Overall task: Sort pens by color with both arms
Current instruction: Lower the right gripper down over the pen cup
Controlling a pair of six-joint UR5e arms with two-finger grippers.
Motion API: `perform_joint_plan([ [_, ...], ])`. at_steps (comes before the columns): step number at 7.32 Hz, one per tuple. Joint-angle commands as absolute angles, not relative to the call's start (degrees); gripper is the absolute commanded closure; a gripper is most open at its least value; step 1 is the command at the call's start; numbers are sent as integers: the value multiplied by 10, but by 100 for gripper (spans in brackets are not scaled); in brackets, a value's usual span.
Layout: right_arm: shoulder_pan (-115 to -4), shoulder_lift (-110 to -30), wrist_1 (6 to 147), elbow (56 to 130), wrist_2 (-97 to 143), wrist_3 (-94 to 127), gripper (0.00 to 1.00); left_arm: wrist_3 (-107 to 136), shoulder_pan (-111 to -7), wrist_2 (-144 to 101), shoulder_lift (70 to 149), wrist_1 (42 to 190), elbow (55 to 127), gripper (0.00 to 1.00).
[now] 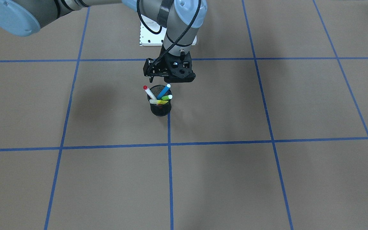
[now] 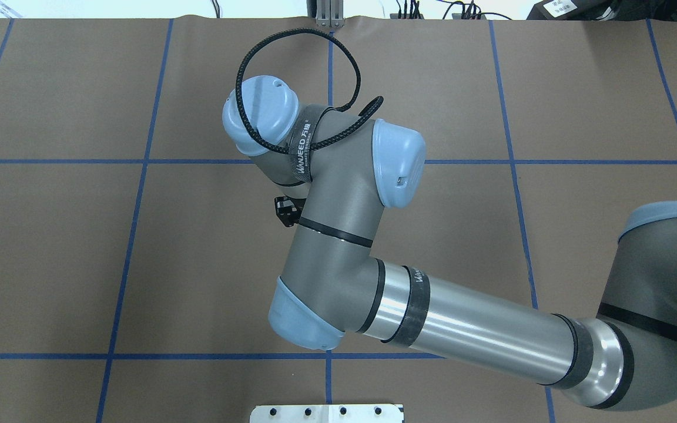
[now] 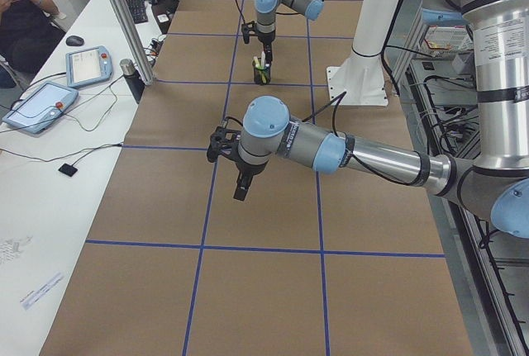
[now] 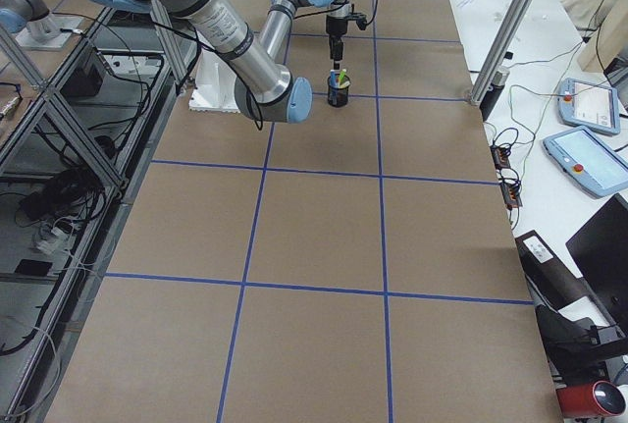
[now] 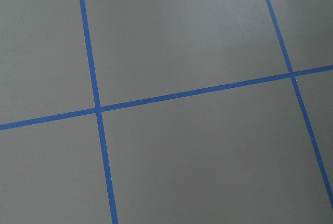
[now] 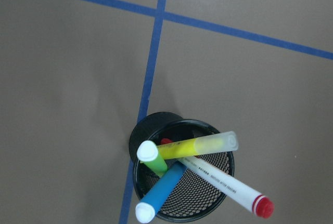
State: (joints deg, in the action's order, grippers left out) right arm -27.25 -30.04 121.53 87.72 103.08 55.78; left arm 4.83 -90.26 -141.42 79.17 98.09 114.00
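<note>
Facing the robot across the brown paper tabletop (image 1: 235, 179), gridded with blue tape lines (image 1: 169, 166): round black mesh cup (image 1: 160, 109) upright on a tape line, all four pens inside. Leaning toward the view's upper left, white marker pen with red cap (image 1: 149, 92); toward the upper right, blue marker pen (image 1: 164, 91); tilted right, light green marker pen (image 1: 167, 97); nearly level across the rim, yellow marker pen (image 1: 157, 102). Silver-grey right arm (image 1: 180, 28) with light-blue joint caps above, black two-finger right gripper (image 1: 170, 78) hanging just behind and above the cup, apart from the pens; fingers out of sight, so cannot tell whether spread or closed.

Looking down from overhead: cup and pens hidden under the right arm; black strap (image 2: 304, 147) round the wrist, white lettering roughly "WANJEED".

Viewing from the left end: silver-grey left arm (image 3: 364, 156) stretched over the tabletop, black left gripper (image 3: 240, 191) pointing down, well apart from the cup; cannot tell its fingers' state. Seated person (image 3: 21, 9) and two teach pendants (image 3: 41, 104) at a white bench (image 3: 50, 182).

Viewing from the right end: right gripper pointing down above the cup.

Peering through the left wrist camera: brown tabletop and crossing tape lines.

Peering through the right wrist camera: down into the cup's mouth; yellow long axis left-right, clear cap right; blue end toward lower left; red cap toward lower right; fine print along the white barrel, too small to read.
</note>
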Motion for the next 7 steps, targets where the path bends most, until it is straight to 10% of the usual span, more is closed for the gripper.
perform_joint_plan([
  [1,-269,-248,1232,817,1025,554,7,48,-903,-1414,789,982,1140,0],
  [7,-258,-249,1231,770,993,529,18,48,-903,-1414,789,982,1136,0],
])
